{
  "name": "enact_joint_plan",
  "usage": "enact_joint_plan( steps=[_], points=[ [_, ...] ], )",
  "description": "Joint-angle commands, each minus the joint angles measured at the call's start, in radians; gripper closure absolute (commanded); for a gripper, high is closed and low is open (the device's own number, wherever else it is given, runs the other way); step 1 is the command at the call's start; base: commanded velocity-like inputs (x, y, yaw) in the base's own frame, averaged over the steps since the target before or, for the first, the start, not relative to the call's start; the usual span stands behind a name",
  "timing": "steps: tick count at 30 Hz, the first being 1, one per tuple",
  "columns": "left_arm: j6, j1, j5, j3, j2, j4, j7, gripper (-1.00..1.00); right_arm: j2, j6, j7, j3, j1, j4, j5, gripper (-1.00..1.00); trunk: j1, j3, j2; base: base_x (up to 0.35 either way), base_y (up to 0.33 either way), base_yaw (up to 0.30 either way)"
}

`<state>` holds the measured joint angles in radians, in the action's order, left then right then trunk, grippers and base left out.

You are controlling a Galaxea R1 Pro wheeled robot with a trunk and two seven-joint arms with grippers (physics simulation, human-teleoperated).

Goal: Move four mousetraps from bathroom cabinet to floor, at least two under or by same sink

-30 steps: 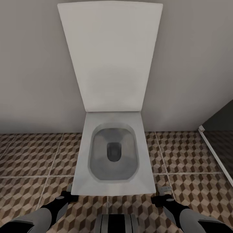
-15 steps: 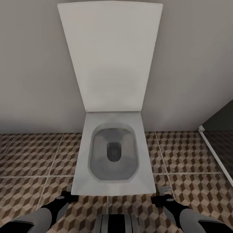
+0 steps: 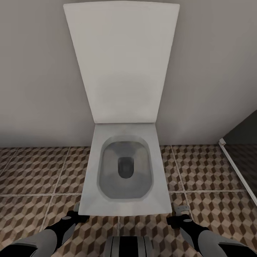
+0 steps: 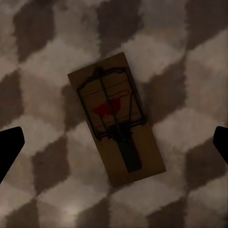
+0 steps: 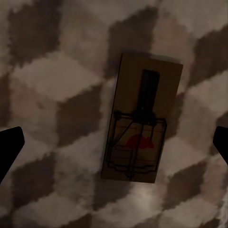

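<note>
In the left wrist view a brown wooden mousetrap (image 4: 116,118) with a dark wire frame and a red patch lies flat on the cube-patterned bathroom floor (image 4: 42,90). My left gripper (image 4: 114,145) hangs open above it, its dark fingertips (image 4: 9,147) wide apart at either side. In the right wrist view a second mousetrap (image 5: 142,116) lies flat on the same tiles (image 5: 57,85) below my open right gripper (image 5: 115,145). In the head view my left gripper (image 3: 73,216) and right gripper (image 3: 178,217) hover low over the floor (image 3: 32,171), flanking the toilet's front. The cabinet and the bathroom sink are out of view.
A white toilet (image 3: 123,203) with its lid (image 3: 121,60) raised stands straight ahead against the pale wall. A dark glass panel with a white frame (image 3: 237,167) runs along the right. Open tiled floor lies on both sides of the toilet.
</note>
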<state>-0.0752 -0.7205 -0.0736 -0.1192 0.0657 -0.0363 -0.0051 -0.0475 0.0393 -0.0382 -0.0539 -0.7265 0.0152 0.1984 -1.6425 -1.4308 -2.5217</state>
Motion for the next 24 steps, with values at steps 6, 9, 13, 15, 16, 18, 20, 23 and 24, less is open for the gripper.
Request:
enact_joint_plan(
  steps=[6,9,13,15,16,18,20,23,24],
  points=[
    [-0.003,0.0,-0.008,-0.008,0.0,0.001,-0.001,-1.0,0.0,0.004,-0.003,-0.006,-0.001,0.002,0.01,-1.0,0.0,-0.001,0.0,0.0,0.0,0.0],
    [-0.003,0.0,-0.008,-0.008,0.0,0.001,-0.001,-1.0,0.0,0.004,-0.003,-0.006,-0.001,0.002,0.01,-1.0,0.0,-0.001,0.0,0.0,0.0,0.0],
    [-0.004,0.0,-0.008,-0.008,-0.001,0.001,-0.001,-1.0,0.0,0.004,-0.003,-0.006,-0.001,0.002,0.01,-1.0,0.0,-0.001,0.0,0.0,0.0,0.0],
    [-0.005,0.0,-0.008,-0.009,-0.001,0.001,-0.001,-1.0,0.0,0.004,-0.003,-0.006,-0.001,0.002,0.01,-1.0,0.0,-0.001,0.0,0.0,0.0,0.0],
    [-0.005,0.0,-0.008,-0.009,-0.001,0.001,-0.001,-1.0,0.0,0.004,-0.003,-0.006,-0.001,0.002,0.01,-1.0,0.0,-0.001,0.0,0.0,0.0,0.0],
    [-0.006,0.0,-0.008,-0.009,-0.001,0.001,-0.001,-1.0,0.0,0.004,-0.003,-0.006,-0.001,0.002,0.01,-1.0,0.0,-0.001,0.0,0.0,0.0,0.0],
    [-0.007,0.0,-0.008,-0.009,-0.001,0.001,-0.001,-1.0,0.0,0.004,-0.003,-0.006,-0.001,0.002,0.009,-1.0,0.0,-0.001,0.0,0.0,0.0,0.0],
    [-0.008,0.0,-0.008,-0.009,-0.001,0.001,-0.001,-1.0,0.0,0.004,-0.003,-0.006,-0.001,0.002,0.01,-1.0,0.0,-0.001,0.0,0.0,0.0,0.0],
    [-0.008,0.0,-0.008,-0.009,-0.001,0.001,-0.001,-1.0,0.0,0.004,-0.003,-0.006,-0.001,0.002,0.01,-1.0,0.0,-0.001,0.0,0.0,0.0,0.0]
  ],
)
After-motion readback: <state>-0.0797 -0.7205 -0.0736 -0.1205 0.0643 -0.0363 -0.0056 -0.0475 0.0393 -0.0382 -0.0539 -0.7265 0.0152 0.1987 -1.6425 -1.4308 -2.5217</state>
